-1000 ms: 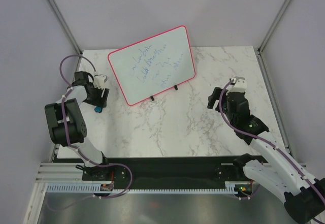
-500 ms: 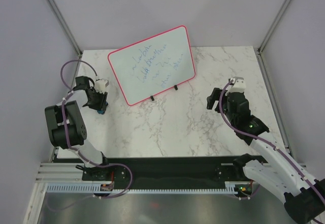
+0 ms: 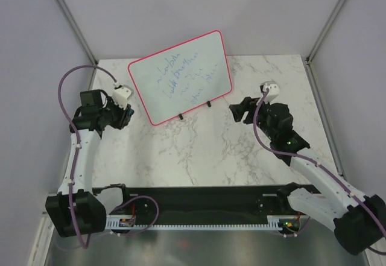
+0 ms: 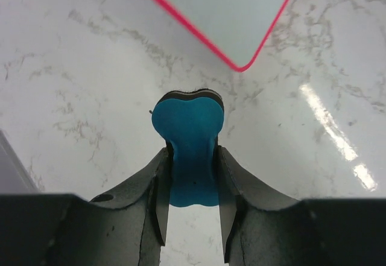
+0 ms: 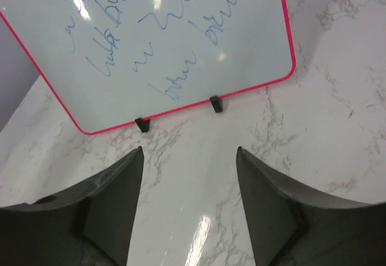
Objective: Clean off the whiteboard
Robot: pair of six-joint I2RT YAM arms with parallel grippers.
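Observation:
The whiteboard [image 3: 180, 78] stands tilted on small black feet at the back of the marble table, pink-red frame, blue handwriting on it. It also shows in the right wrist view [image 5: 151, 43], and one corner shows in the left wrist view [image 4: 241, 19]. My left gripper [image 3: 128, 116] is just left of the board's lower left corner, shut on a blue eraser [image 4: 188, 151] with a black felt underside, held above the table. My right gripper [image 3: 236, 113] is open and empty, right of the board's feet, facing the board; in its wrist view its fingers [image 5: 114, 187] frame bare table.
The marble table [image 3: 199, 151] ends at grey walls on the left, right and back. A black rail [image 3: 199, 202] with the arm bases runs along the near edge. Purple cables loop over both arms.
My left arm has lifted the eraser off the table and swung right toward the board's lower left corner. My right gripper has moved left and forward toward the board.

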